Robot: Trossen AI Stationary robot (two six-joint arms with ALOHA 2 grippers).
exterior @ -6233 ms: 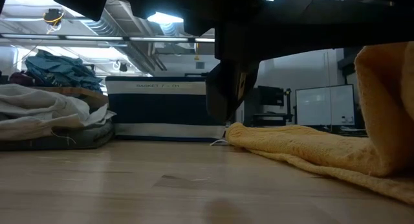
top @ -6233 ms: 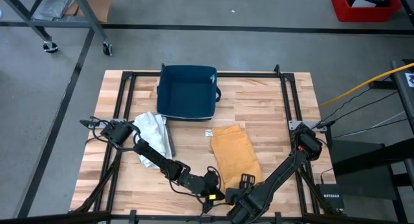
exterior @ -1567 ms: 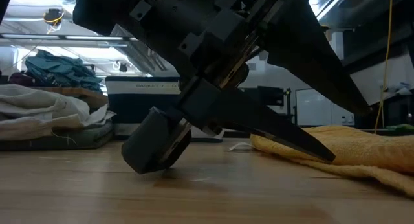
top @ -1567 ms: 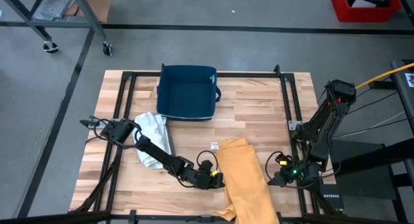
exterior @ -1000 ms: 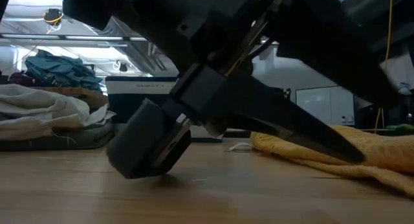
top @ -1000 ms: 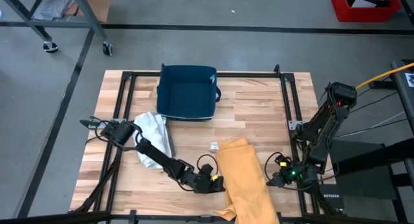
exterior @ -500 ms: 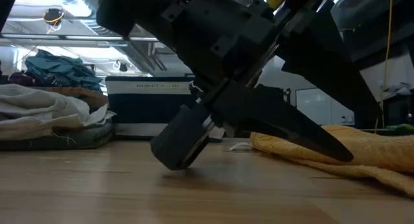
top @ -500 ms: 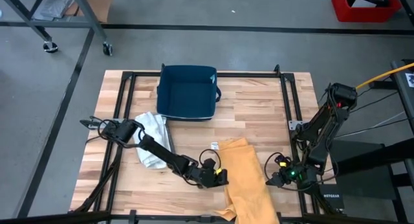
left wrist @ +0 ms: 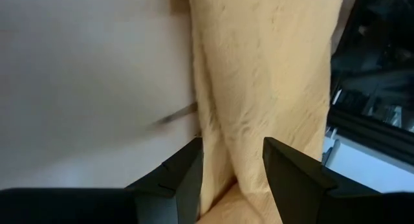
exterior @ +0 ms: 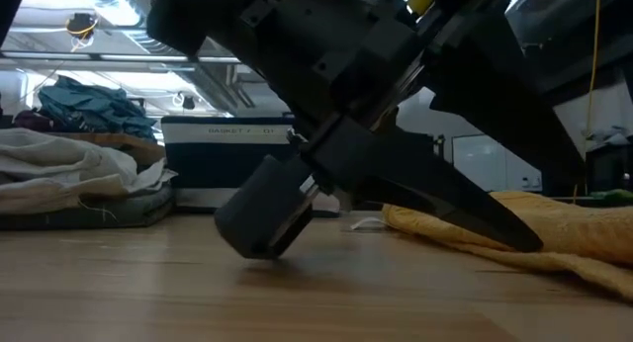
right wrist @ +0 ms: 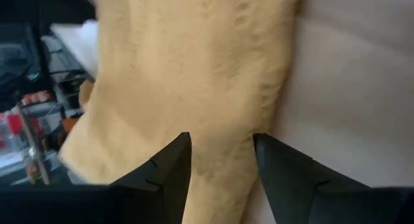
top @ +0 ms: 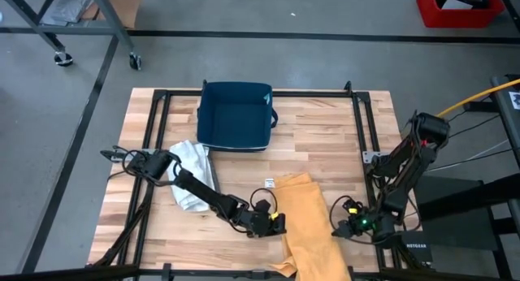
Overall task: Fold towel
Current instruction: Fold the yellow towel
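The yellow towel (top: 307, 224) lies as a long folded strip on the wooden table, running from mid-table to the near edge. It also shows in the low view (exterior: 554, 233). My left gripper (top: 275, 224) is low at the towel's left edge and open. In the left wrist view (left wrist: 229, 175) that edge (left wrist: 217, 140) lies in the gap between its fingers. My right gripper (top: 340, 229) hovers open at the towel's right edge, and the towel (right wrist: 194, 88) fills the right wrist view ahead of the fingers (right wrist: 220, 166). My left gripper reaches level-slanting from the table's left, with its open fingers (left wrist: 184, 179) on either side of the towel's left edge. I cannot tell whether they touch the cloth.
A dark blue basket (top: 236, 114) stands at the far middle. A crumpled white and grey cloth pile (top: 192, 174) lies at the left, beside the left arm. A small white tag (top: 267, 182) sits by the towel's far corner. Black frame rails (top: 357, 135) border the table.
My left gripper has edged a little toward the towel's left edge, staying low over the table. My right gripper has sunk slightly toward the towel's right edge. The towel has moved toward the near edge and right, and my left gripper has opened partway while my right has closed a little.
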